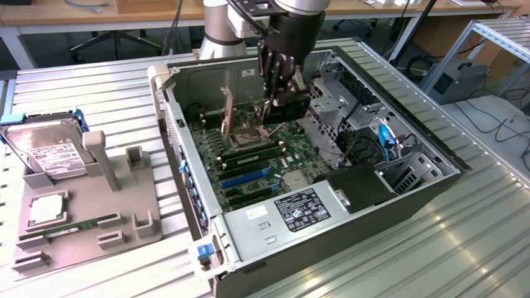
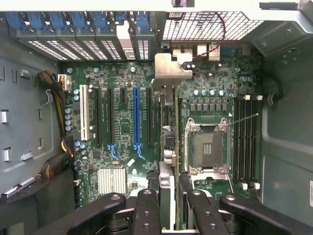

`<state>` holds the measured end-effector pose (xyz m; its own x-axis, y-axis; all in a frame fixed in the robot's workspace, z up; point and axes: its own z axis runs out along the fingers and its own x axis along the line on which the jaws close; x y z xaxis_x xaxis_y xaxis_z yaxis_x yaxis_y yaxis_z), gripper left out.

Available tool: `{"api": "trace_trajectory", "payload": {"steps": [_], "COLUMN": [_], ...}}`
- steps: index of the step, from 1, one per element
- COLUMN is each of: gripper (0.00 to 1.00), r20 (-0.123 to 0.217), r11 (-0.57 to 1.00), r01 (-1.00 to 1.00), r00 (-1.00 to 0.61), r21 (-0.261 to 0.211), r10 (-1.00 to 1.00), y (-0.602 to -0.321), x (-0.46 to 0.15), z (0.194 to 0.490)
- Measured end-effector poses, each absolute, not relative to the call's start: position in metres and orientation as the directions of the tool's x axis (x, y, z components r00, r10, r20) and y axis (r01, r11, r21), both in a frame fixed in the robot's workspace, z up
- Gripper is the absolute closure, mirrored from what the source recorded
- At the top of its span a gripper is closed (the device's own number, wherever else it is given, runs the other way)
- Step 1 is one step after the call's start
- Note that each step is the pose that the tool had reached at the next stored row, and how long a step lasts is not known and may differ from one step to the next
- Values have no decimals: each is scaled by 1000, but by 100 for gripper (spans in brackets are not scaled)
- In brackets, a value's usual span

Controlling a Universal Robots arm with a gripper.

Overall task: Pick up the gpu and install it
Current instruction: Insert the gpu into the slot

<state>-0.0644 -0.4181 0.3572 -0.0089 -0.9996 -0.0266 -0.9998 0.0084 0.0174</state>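
One gpu [image 2: 167, 142], edge-on, clamped in the gripper [image 2: 168, 196] over the motherboard [image 2: 122, 142]; blue slot [image 2: 136, 115] at its nine o'clock in the wrist view.

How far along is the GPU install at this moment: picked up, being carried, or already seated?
Pickup looks done: the hand is shut on the gpu, seen edge-on with its silvery bracket toward the case's rear slots. In hand: the card hangs over the motherboard inside the open computer case, beside the blue slot. Left: seating; from these views I cannot tell whether it has reached a slot.
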Motion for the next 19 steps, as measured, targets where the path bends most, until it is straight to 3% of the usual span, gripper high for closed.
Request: {"api": "trace_trajectory", "payload": {"steps": [19], "gripper": [73], "r20": [-27], "r11": [8], "r01": [-1000], "r00": [-9], "r21": [17], "r10": [-1000], "y": [-423], "x": [-64], "z": [357]}}
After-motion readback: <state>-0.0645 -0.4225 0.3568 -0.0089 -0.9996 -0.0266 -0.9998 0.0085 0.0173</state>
